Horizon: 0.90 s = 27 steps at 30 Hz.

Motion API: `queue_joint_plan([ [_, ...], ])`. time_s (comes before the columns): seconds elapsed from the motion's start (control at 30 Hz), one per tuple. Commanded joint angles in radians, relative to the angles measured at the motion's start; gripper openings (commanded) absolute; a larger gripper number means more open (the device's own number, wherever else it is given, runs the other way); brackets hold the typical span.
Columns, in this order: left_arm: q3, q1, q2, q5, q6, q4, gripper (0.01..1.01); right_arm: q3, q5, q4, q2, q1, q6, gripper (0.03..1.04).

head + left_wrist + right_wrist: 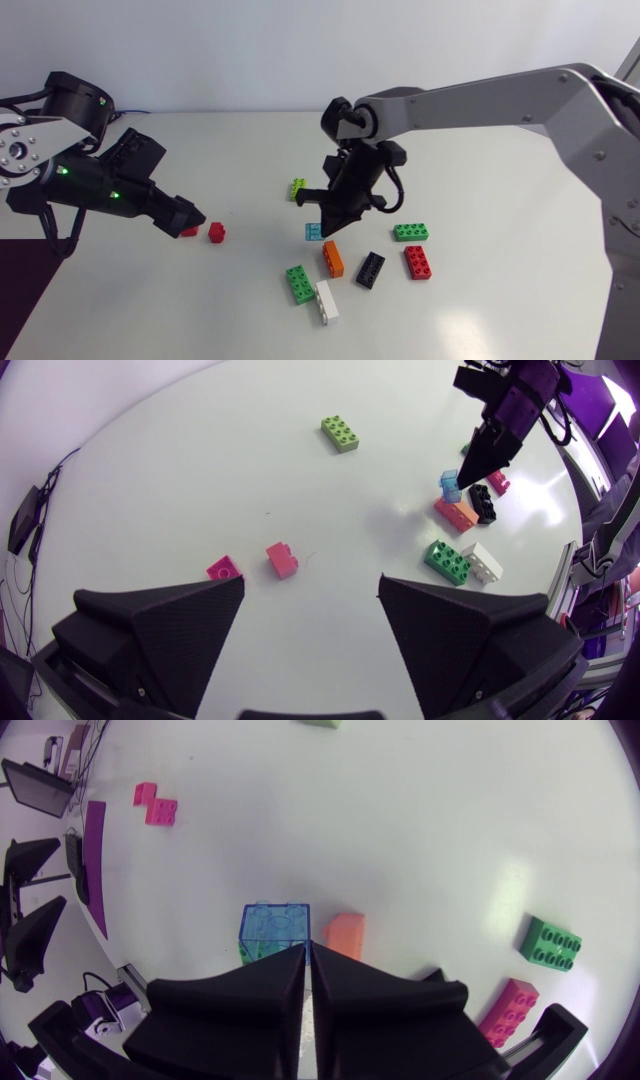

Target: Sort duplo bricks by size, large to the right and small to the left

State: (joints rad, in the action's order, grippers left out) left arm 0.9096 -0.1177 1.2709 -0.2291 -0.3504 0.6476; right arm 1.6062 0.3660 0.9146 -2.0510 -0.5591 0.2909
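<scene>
Right hand (329,233), pinched narrow on the blue brick (313,232), hangs above the table; keep it shut and carry the brick left, minding the orange brick (333,258) at five o'clock. Left hand (311,581) gapes wide.

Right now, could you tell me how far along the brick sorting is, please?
Seemingly done: the small red bricks lie left, by the open left claw; a large red brick and a green brick lie furthest right. In hand: the small light blue brick, held in the shut right claw. Left: that one, plus the lime brick, orange brick, black brick, other green brick and white brick mid-table.
</scene>
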Motion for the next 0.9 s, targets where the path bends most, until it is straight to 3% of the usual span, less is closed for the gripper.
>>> queue_joint_plan([
  [0.0,-0.037,-0.002,-0.031,-0.007,-0.009,0.000,0.931,0.037,-0.004,0.000,-0.051,-0.053,0.014,0.05],
  [0.2,-0.048,0.003,-0.070,-0.024,-0.013,0.011,0.931,0.144,-0.009,0.021,-0.113,-0.140,0.034,0.07],
  [0.27,-0.046,0.004,-0.076,-0.024,-0.016,0.015,0.933,0.162,-0.016,0.024,-0.120,-0.159,0.042,0.35],
  [0.37,-0.049,0.006,-0.076,-0.027,-0.018,0.015,0.934,0.204,-0.045,0.072,-0.135,-0.179,0.056,0.99],
  [0.6,-0.049,-0.033,-0.045,-0.027,-0.009,0.004,0.946,0.190,-0.048,0.082,-0.078,-0.154,0.057,1.01],
  [0.87,0.002,-0.192,0.122,-0.027,0.022,0.014,0.946,0.070,-0.048,0.084,0.141,-0.021,0.076,1.01],
])
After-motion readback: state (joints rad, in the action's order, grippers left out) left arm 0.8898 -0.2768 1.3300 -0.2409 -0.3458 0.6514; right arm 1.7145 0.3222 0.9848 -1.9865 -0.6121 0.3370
